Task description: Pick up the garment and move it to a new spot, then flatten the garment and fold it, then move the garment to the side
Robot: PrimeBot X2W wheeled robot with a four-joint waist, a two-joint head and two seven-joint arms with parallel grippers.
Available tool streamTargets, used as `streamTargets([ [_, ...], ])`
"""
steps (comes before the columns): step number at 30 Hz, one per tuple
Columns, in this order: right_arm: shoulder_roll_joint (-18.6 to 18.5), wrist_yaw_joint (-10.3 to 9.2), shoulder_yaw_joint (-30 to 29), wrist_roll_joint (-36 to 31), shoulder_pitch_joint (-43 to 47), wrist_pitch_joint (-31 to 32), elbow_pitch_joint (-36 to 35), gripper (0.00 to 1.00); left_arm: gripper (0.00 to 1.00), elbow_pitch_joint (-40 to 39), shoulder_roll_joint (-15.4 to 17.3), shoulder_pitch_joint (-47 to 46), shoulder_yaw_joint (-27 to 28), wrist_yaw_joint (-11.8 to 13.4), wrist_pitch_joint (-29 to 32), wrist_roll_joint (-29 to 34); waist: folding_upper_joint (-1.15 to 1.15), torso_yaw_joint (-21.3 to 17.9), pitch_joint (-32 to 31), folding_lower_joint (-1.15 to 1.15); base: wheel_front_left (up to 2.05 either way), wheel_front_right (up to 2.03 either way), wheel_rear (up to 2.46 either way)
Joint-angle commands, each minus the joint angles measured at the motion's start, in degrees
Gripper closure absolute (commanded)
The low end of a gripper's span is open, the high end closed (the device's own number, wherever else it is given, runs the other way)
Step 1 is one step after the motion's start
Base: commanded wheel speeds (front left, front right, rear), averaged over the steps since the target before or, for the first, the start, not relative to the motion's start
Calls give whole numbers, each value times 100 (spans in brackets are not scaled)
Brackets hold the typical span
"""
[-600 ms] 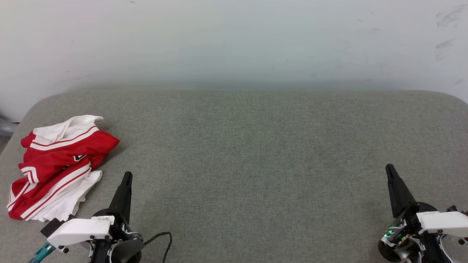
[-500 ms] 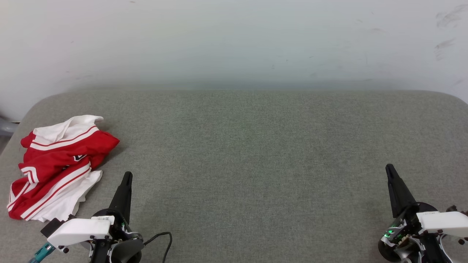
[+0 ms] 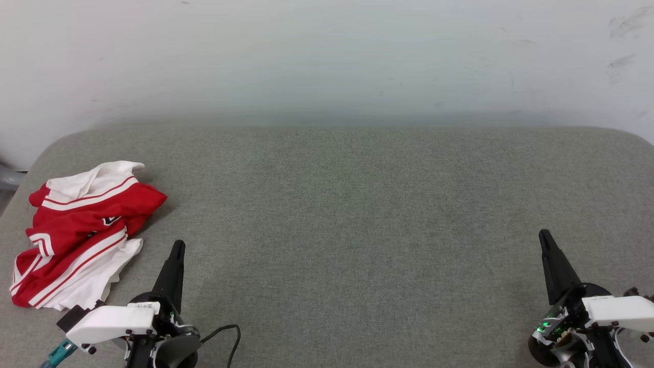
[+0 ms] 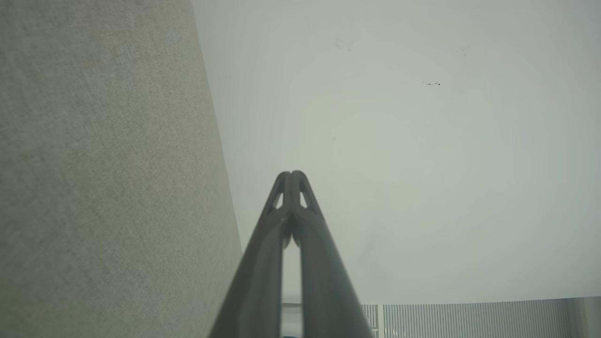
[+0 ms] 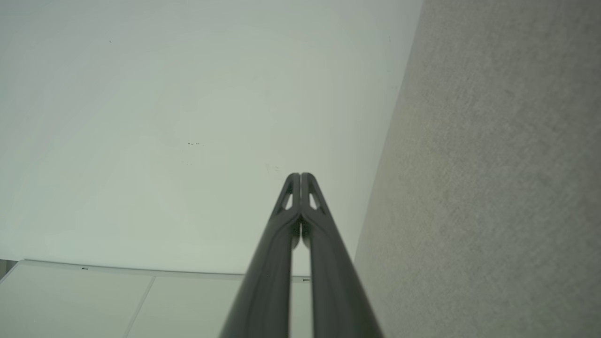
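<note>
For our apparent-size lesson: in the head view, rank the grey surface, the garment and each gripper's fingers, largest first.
1. grey surface
2. garment
3. left gripper's fingers and right gripper's fingers: look alike, so unranked.

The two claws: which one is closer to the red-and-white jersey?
The left claw, at the lower left, its closed tip close to the crumpled jersey without touching it. The right claw sits far off across the grey padded surface.
</note>
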Motion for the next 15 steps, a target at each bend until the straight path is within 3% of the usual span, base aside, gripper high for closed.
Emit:
streamTargets([
  [1, 21, -2, -5, -33, -66, 6, 6, 100, 100, -7, -7, -35, 15, -15, 11, -13, 0, 0, 0, 0, 0, 0, 0],
  [15, 21, -2, -3, -31, -66, 4, 6, 100, 100, -7, -7, -35, 15, -15, 11, -13, 0, 0, 0, 0, 0, 0, 0],
])
